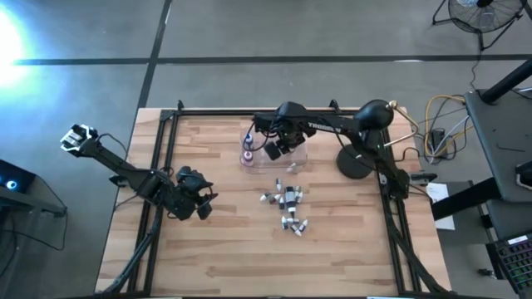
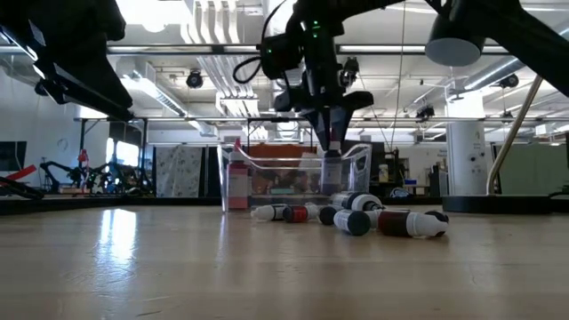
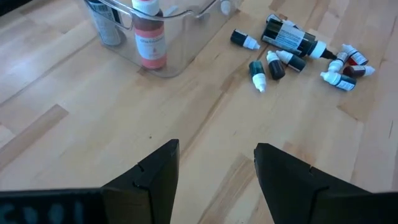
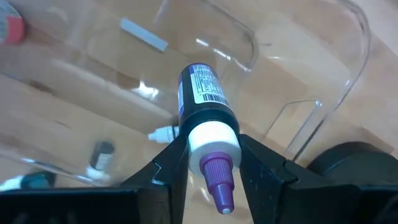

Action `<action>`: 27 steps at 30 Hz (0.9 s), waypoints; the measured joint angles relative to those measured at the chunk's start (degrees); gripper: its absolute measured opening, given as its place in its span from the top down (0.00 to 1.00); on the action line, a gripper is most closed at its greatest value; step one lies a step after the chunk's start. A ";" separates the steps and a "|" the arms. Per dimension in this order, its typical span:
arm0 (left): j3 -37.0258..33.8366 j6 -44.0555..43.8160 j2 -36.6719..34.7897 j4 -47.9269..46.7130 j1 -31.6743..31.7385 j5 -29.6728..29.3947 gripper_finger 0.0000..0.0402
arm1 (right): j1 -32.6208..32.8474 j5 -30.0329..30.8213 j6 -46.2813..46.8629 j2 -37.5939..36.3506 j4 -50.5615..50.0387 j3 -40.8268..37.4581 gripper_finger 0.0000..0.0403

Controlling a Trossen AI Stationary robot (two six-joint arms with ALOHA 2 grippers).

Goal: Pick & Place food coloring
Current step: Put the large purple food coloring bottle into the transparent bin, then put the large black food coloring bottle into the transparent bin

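Looking down from above, the right hand [image 1: 278,146] hangs over the clear box [image 1: 287,156] near the counter's [image 1: 224,249] far edge, while the left hand [image 1: 198,203] waits by the near-left side, fingers apart and empty. Loose bottles [image 1: 288,208] lie scattered mid-counter.

From counter level, the right hand [image 2: 333,133] sits just above the box [image 2: 293,178]; the bottle is hard to make out here, though it seems to hang at the rim.

The left wrist camera shows the spread fingers [image 3: 158,177] of the left hand over bare wood, with the bottles [image 3: 298,53] well beyond.

At the right wrist, the fingers [image 4: 171,163] are clamped on a dark bottle [image 4: 205,124] just behind its purple tip. Its long axis runs along the fingers, base toward the box floor, tip back at the wrist. Released from here, it could bounce, tip onto its side or strike the wall, since it looks off-centre.
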 joint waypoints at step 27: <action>0.00 -1.86 0.00 0.00 0.00 -0.07 0.54 | 0.22 3.56 -5.98 -2.01 -0.37 -4.01 0.43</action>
